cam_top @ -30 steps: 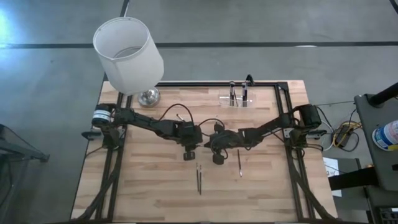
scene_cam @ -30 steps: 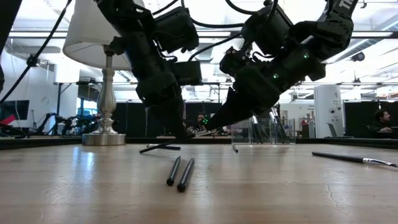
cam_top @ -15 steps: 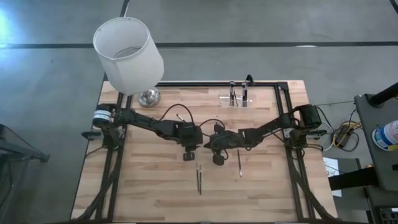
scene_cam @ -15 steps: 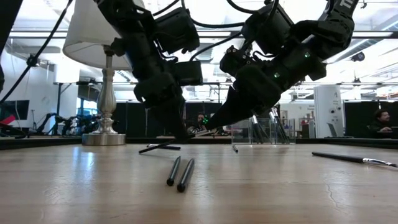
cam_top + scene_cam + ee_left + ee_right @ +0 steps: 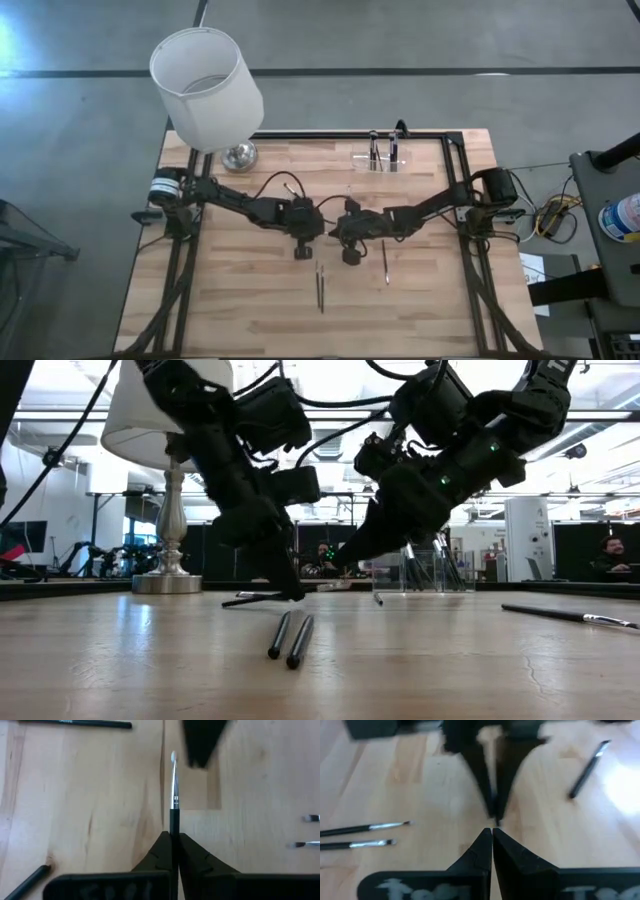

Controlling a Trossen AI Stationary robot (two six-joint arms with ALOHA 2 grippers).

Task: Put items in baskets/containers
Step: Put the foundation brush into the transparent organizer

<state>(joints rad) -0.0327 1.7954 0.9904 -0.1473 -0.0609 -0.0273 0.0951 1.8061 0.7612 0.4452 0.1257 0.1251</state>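
My left gripper [image 5: 171, 837] is shut on a thin brush [image 5: 174, 795] with a black handle, silver ferrule and pale tip. It stands mid-table [image 5: 316, 233], fingertips down by the wood [image 5: 293, 593]. My right gripper [image 5: 491, 831] is shut and faces it [image 5: 334, 236], tips just beyond the brush's tip; touching or not, I cannot tell. Two dark sticks [image 5: 320, 285] lie side by side nearer the near edge [image 5: 288, 638]. Another brush [image 5: 385, 262] lies to the right. The clear holder [image 5: 380, 160] stands at the far edge with sticks upright in it. My left gripper pinches the brush's black handle [image 5: 173, 827] between its two fingertips, just behind the silver ferrule. The fingers come slanting down from the table's left and lie along the brush. The bristle end [image 5: 173, 756] sticks out ahead, low over the wood.
A white lampshade [image 5: 207, 88] on a metal base [image 5: 238, 155] stands at the far left corner [image 5: 168, 510]. Two more brushes [image 5: 365, 827] and loose dark sticks [image 5: 587, 767] [image 5: 75, 723] lie near the grippers. A black frame [image 5: 455, 160] rims the table.
My left gripper has tipped over further, its wrist sinking and drawing toward the table's left, while its fingertips have stayed at the same spot by the wood. My right gripper has kept still.
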